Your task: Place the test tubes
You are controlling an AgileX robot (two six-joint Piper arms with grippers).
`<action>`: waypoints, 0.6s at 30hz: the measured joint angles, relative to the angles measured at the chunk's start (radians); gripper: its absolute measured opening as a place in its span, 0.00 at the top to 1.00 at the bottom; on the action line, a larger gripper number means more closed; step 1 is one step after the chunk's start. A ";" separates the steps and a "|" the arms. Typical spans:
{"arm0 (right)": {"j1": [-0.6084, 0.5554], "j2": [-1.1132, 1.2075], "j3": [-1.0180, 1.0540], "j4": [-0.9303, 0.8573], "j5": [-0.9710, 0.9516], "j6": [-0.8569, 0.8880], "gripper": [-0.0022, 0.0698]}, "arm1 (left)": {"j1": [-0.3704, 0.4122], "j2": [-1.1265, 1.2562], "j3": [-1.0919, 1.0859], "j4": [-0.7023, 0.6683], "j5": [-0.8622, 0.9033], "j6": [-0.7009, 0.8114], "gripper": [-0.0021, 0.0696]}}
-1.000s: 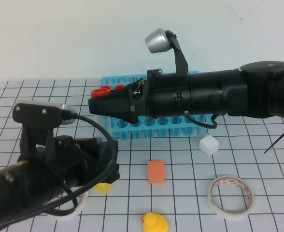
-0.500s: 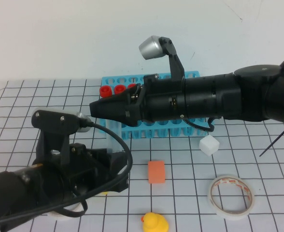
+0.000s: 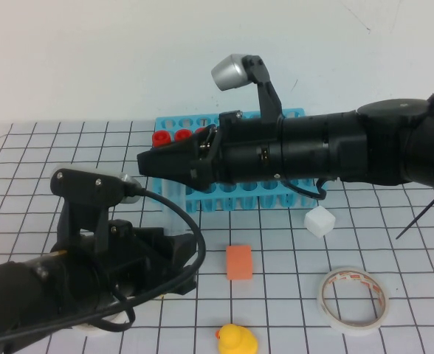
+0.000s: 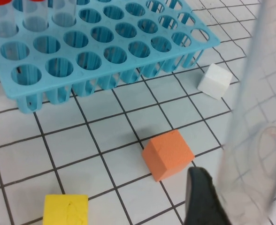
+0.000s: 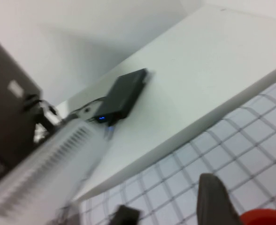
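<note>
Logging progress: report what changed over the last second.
The left gripper swung forward and right, bringing the test tube up under the right gripper. That gripper, above the rack, closed on its red cap. Orange cube, duck and tape roll stayed put.

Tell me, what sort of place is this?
Probably a laboratory-style robot test bench: a blue test tube rack with red-capped tubes on a gridded mat; the right gripper, at the rack's left end, holds a test tube by its cap above the left gripper.
</note>
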 joint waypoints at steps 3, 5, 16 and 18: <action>0.000 0.000 0.000 0.002 -0.057 -0.027 0.60 | 0.000 0.000 0.000 0.000 0.000 0.000 0.51; 0.000 0.000 0.000 0.002 -0.113 -0.086 0.60 | 0.000 -0.023 0.000 0.000 0.000 0.018 0.51; 0.000 -0.017 0.000 0.010 -0.251 -0.309 0.60 | 0.000 -0.241 0.024 0.000 -0.073 0.356 0.80; 0.000 -0.039 0.000 0.013 -0.287 -0.341 0.60 | 0.000 -0.305 0.057 -0.007 -0.136 0.398 0.90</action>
